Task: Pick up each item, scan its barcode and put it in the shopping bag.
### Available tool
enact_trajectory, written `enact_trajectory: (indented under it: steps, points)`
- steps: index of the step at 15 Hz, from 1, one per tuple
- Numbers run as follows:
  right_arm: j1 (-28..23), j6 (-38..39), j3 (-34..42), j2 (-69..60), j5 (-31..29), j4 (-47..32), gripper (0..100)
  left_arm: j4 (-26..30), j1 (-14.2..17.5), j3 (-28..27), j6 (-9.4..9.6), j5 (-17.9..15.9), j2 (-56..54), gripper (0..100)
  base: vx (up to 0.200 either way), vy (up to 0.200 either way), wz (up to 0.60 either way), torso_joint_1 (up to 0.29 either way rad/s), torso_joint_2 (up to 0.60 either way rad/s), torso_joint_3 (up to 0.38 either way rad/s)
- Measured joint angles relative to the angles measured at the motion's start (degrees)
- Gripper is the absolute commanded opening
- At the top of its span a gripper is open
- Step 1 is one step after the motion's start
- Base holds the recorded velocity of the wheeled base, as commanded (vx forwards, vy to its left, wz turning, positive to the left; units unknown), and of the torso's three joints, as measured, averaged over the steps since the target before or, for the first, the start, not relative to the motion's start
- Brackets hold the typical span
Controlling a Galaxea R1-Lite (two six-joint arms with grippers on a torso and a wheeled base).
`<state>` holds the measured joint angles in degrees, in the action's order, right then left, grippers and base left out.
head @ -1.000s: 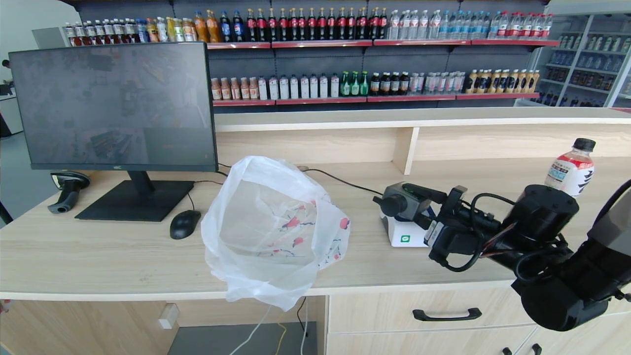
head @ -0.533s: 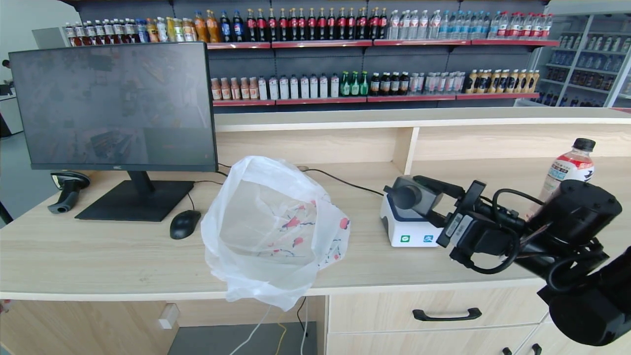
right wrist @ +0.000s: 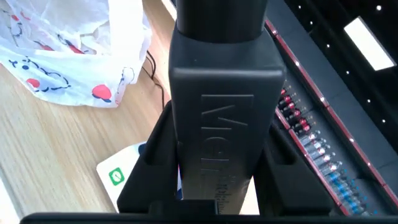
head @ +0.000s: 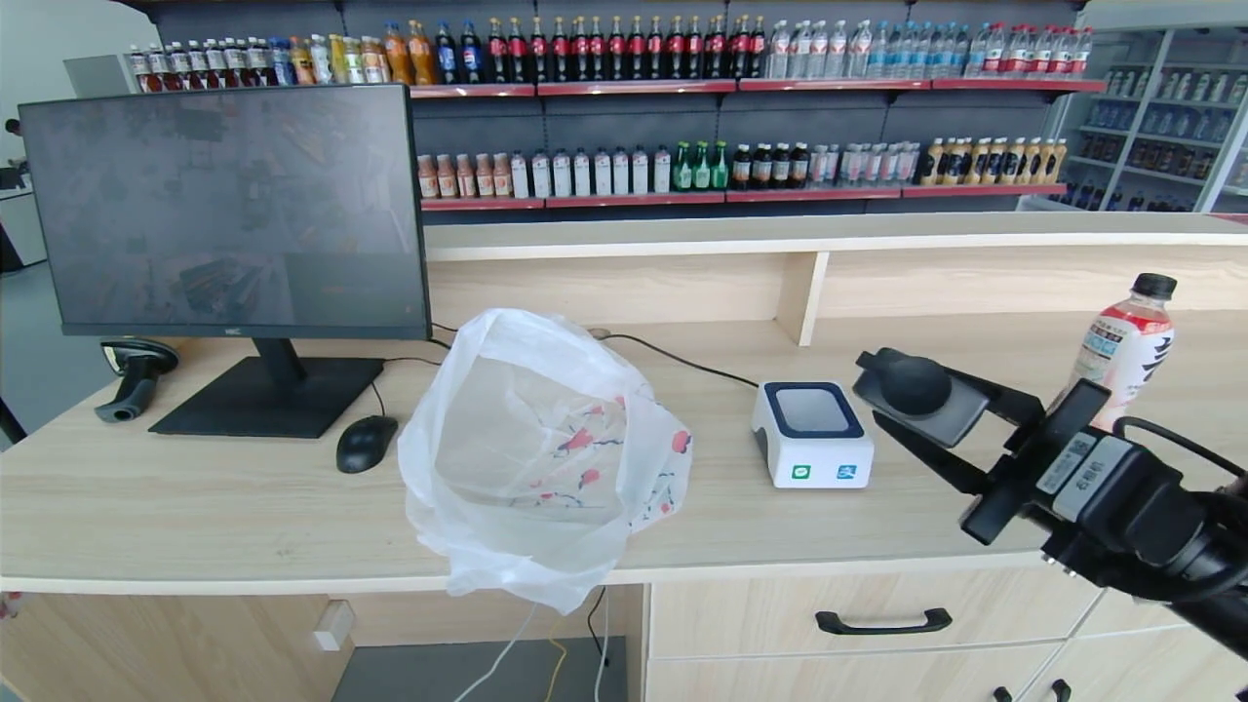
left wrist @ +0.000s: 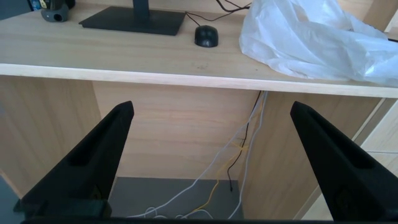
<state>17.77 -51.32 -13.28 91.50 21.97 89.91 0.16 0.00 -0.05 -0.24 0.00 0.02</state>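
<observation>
My right gripper (head: 938, 414) is shut on a dark grey flask with a round black cap (head: 921, 388), held tilted above the counter just right of the white barcode scanner (head: 811, 434). In the right wrist view the grey flask (right wrist: 217, 118) sits between the fingers (right wrist: 146, 171), with the scanner (right wrist: 124, 177) and the bag (right wrist: 68, 50) below. The white plastic shopping bag (head: 536, 458) stands open at the counter's front, left of the scanner. A drink bottle with a red and white label (head: 1126, 346) stands at the far right. My left gripper (left wrist: 211, 112) hangs open in front of the counter.
A monitor (head: 224, 210), a mouse (head: 366, 442) and a handheld scanner in its stand (head: 132, 375) occupy the counter's left side. A raised shelf (head: 829, 234) runs along the back. Drawers (head: 882, 621) lie under the counter, and cables (left wrist: 249, 155) hang beneath it.
My right arm has swung right and toward the counter's front with the grey flask, from over the scanner to beside it, uncovering the scanner's top. Bag and standing bottle have not moved.
</observation>
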Motion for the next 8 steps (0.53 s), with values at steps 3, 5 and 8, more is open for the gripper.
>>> enact_trajectory:
  steps: [3,5,8]
  points:
    - [2.91,9.97,4.29,-6.06,-13.41,0.01,0,0.02,0.00,0.00,-0.24,0.00,0.00,100,0.000,0.000,0.00,0.000,0.00,0.000]
    - [6.75,18.68,4.66,-8.48,-17.68,0.06,0,0.02,0.00,0.00,-0.27,0.00,0.00,100,0.000,0.000,0.00,0.000,0.00,0.000]
    - [9.79,28.92,1.62,-8.05,-23.19,0.06,0,0.00,0.00,0.00,-0.24,0.00,0.00,100,0.000,0.000,0.00,0.000,0.00,0.000]
